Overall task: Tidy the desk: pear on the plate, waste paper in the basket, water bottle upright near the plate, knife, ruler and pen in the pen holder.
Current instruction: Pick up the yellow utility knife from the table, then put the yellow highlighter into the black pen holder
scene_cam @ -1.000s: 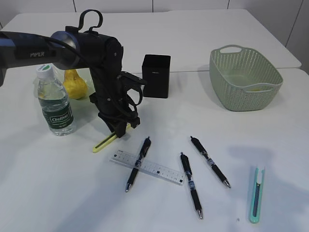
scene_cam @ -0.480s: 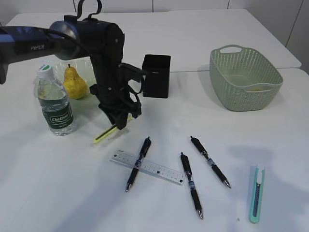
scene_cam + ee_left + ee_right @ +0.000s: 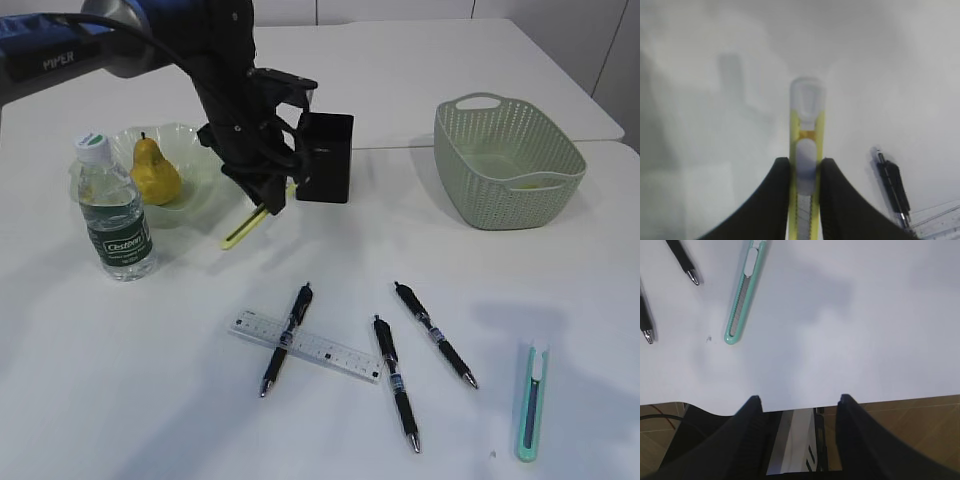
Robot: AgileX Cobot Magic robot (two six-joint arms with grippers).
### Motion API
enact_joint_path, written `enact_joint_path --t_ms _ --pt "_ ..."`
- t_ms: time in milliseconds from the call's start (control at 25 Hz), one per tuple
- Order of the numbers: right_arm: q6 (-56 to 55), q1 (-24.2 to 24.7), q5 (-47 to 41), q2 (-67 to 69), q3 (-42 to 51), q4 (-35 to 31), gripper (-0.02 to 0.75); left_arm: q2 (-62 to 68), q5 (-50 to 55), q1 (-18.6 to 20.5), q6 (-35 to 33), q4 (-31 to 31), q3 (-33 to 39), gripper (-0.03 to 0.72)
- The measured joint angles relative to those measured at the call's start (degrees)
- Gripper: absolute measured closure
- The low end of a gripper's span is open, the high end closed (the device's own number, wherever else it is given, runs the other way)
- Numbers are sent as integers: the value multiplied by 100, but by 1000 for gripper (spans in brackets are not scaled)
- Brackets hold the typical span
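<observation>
- Exterior view: the left gripper (image 3: 268, 203) is raised off the white surface (image 3: 150, 380), jaws pinching a yellow knife (image 3: 246, 227) whose free end slants down-left, just beside the black pen holder (image 3: 324, 157). The pear (image 3: 155, 172) sits on the plate (image 3: 200, 165); the water bottle (image 3: 113, 208) stands upright beside it. The ruler (image 3: 320, 347) lies under one of three pens (image 3: 286, 338); a green knife (image 3: 531, 401) lies at lower right. The basket (image 3: 507, 160) holds something pale, apparently paper.
- Left wrist view: blurred; the jaws press both sides of the yellow knife, its near end cut off.
- Right wrist view: the right gripper (image 3: 796, 405) hangs past the surface edge, jaws spread, holding nothing; the green knife lies well apart.
</observation>
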State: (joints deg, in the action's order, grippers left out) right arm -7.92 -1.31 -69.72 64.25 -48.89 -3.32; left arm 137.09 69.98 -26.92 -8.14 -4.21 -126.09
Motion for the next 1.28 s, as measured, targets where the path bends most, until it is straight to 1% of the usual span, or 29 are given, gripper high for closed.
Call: enact_joint_path --t_ms 160,480,680,1040,1280 --pt "0 0 0 0 0 0 351 -167 24 0 23 -128 -150 591" --pt "0 0 0 0 0 0 351 -726 89 -11 58 -151 -185 591" --pt "0 0 171 0 0 11 351 -960 63 -11 81 -151 -185 591" --pt "0 0 685 0 0 189 351 -1059 -657 -11 81 -151 -185 591" --pt "0 0 807 0 0 227 351 -1059 -1646 -11 81 -155 -185 591"
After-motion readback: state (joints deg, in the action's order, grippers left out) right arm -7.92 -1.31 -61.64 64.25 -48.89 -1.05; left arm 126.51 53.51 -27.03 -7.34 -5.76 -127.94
